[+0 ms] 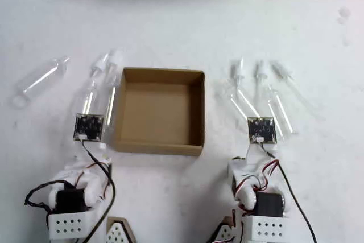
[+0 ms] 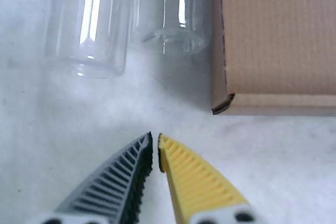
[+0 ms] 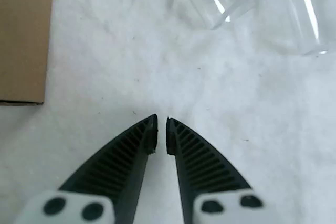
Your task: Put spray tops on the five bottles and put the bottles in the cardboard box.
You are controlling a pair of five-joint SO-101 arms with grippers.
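— What is lying on the white table (image 1: 182, 21)?
— An open cardboard box (image 1: 160, 112) is sitting in the middle. Two clear bottles (image 1: 91, 95) are lying just beside its left wall, a lone bottle (image 1: 40, 81) is lying farther left, and two bottles (image 1: 267, 98) are lying to its right.

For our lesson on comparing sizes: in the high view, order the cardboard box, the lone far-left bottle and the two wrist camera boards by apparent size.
1. cardboard box
2. far-left bottle, longer though narrower
3. left camera board and right camera board: alike, unranked
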